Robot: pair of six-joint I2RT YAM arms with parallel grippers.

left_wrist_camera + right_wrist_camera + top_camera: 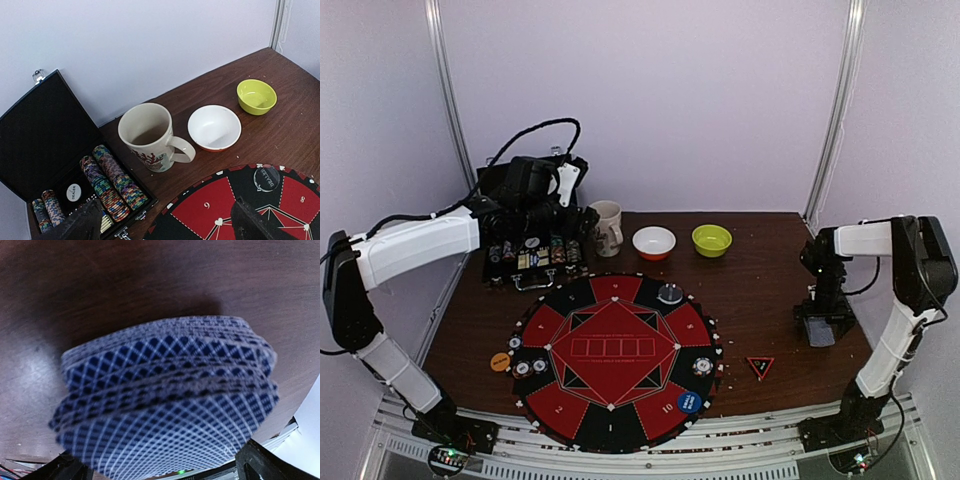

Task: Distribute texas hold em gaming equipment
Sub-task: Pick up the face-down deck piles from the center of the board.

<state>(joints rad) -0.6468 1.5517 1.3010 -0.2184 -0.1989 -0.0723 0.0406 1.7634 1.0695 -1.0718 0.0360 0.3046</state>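
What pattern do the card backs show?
The card backs show a dark blue and white diamond lattice, clearest in the right wrist view.

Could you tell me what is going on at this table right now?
A poker game is being set up. The left gripper hovers open near the open chip case, holding nothing. The right gripper sits low over the card deck, open around it. Some chips and marker discs already lie at the rim of the mat.

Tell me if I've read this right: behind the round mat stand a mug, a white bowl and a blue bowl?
Not quite: the second bowl is lime green, not blue. The top external view shows it in a row with the white bowl and the mug, behind the round mat.
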